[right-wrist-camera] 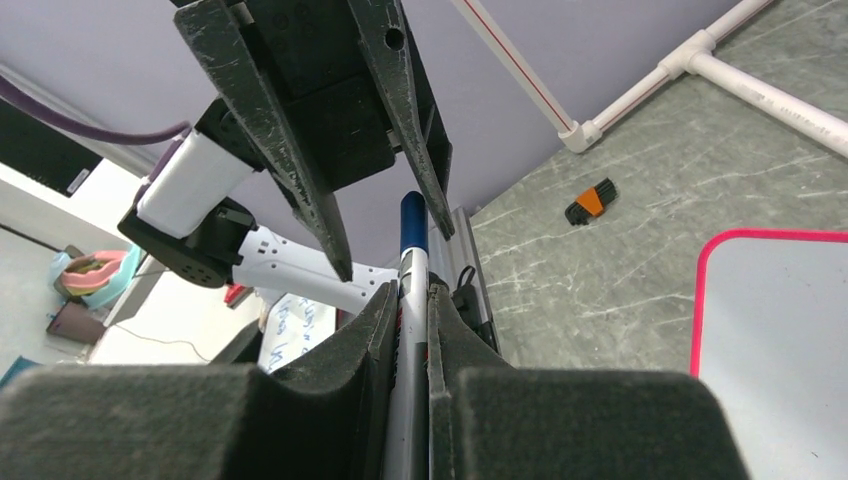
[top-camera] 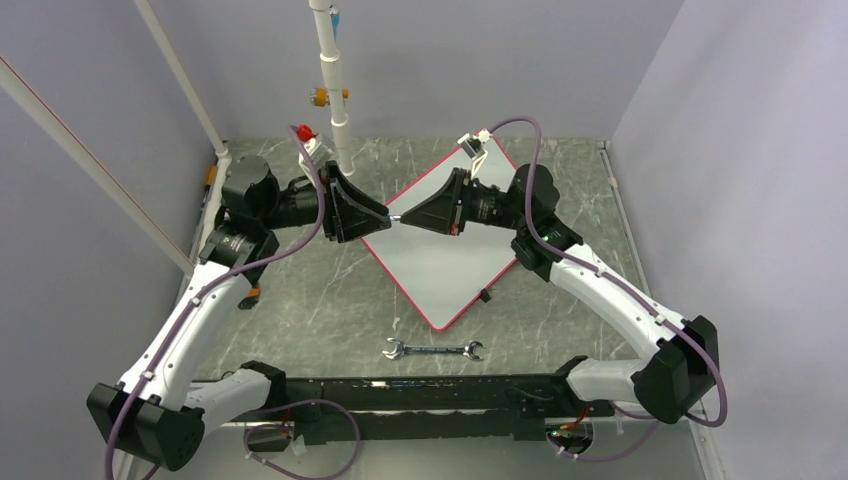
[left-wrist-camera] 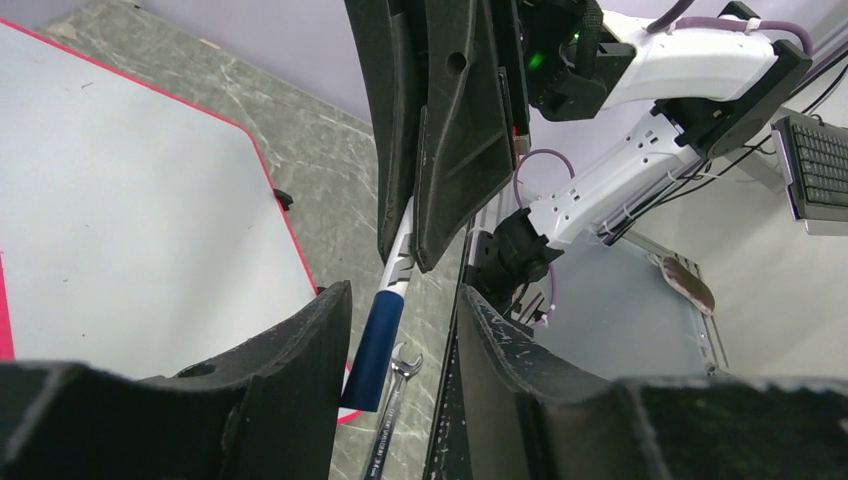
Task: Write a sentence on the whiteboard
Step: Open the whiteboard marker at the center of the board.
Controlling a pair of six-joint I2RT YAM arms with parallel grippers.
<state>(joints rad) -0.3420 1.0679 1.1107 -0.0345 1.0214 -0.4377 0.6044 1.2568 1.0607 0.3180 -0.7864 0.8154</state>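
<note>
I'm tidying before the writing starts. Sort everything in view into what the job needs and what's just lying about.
Needed:
whiteboard, no writing visible
blue-capped marker, clamped in the right gripper
left gripper, open around the cap

Lying about:
wrench
orange-and-black clip
white pipe

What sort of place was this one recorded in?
Probably a robotics lab cell: a marble-patterned table boxed in by plain lavender walls, a white pipe frame at the back, and a keyboard beyond it.
</note>
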